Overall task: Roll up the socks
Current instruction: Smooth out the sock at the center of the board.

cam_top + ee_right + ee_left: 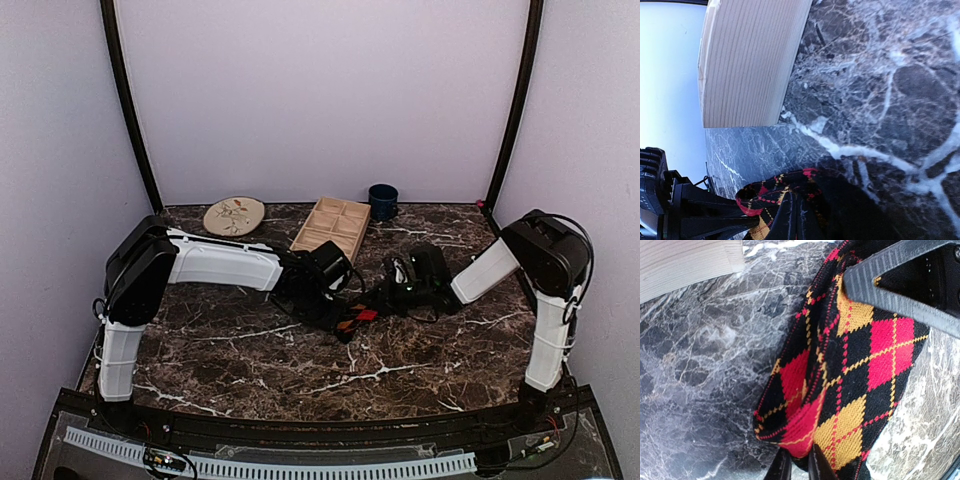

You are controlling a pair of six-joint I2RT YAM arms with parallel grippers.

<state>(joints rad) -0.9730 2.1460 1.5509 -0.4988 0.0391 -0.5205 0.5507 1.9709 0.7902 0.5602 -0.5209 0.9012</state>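
Dark marble worktop [230, 360] with white veins, pale lilac walls [320, 90] on three sides. Both my arms reach to the middle of the worktop and meet over the argyle sock [855, 375], which lies bunched on the marble there. My left gripper [799, 467] is clenched on the sock's folded red-and-black edge, and fabric shows wedged between its fingers. My right gripper [796, 217] is clamped tight on the opposite end, with black knit bulging round its tips. My read is that the two-ended hold stretches the sock so one end can be turned over the other to start a roll. No roll yet, only a fold. Tan sock: I can't find it in any view, so it may be hidden under the arms. Along the far edge sit a plate [212, 218] toward the left corner, a wooden tray [303, 228] at the middle and a dark cup [382, 200] just right of the tray. Tray is nearest the sock but not touching. Risk as I see it: thin knit slipping out of a pinch.
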